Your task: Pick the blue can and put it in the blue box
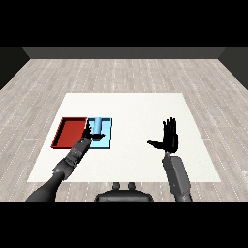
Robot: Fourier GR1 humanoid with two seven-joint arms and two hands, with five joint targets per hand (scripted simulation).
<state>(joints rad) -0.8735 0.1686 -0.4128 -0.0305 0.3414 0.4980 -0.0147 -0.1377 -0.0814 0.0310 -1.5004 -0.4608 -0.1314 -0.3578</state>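
Can (97,125) stands upright in blue tray (107,140), left hand (89,131) beside it

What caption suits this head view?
Left hand at blue can over light blue tray; right hand open.

Light is even and soft, and the white surface (145,106) reads bright without glare. Beside each robot hand no strong shadow falls. The floor (48,77) stays evenly lit toward the far wall.
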